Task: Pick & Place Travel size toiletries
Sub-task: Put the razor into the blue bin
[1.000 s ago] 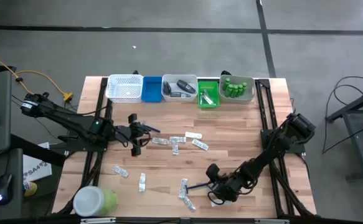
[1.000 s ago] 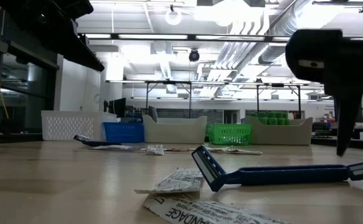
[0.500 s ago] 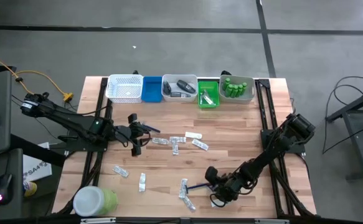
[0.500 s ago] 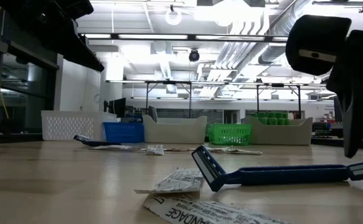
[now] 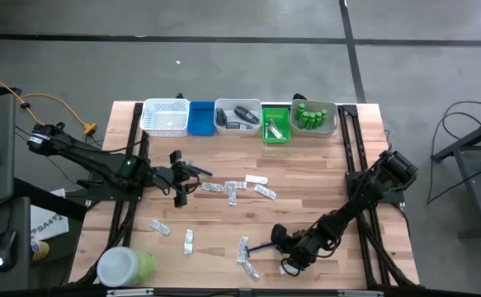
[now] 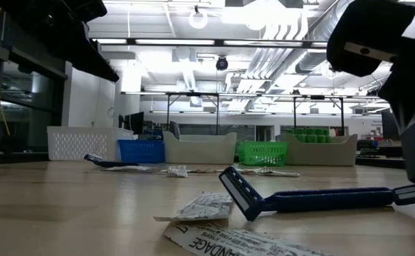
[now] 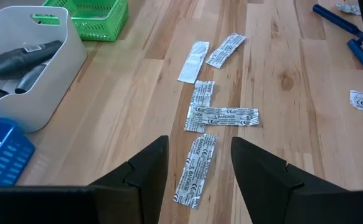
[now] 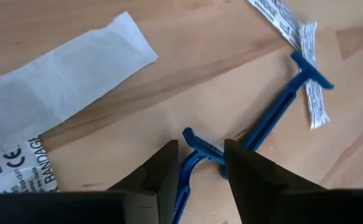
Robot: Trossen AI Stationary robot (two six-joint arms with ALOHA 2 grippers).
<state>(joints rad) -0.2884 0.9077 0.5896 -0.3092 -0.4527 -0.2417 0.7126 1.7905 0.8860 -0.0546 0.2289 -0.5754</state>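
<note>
Two fingers of the right gripper (image 8: 197,163), lower centre, are straddling the razor (image 8: 256,127), ungripped; closing off-centre risks flicking it away.

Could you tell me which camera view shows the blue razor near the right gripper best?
The low view: the blue razor lies side-on, head and handle clear. The right wrist view shows the handle between the right gripper fingers; the high view shows a thin sliver; the left wrist view shows only parts at its edge.
</note>
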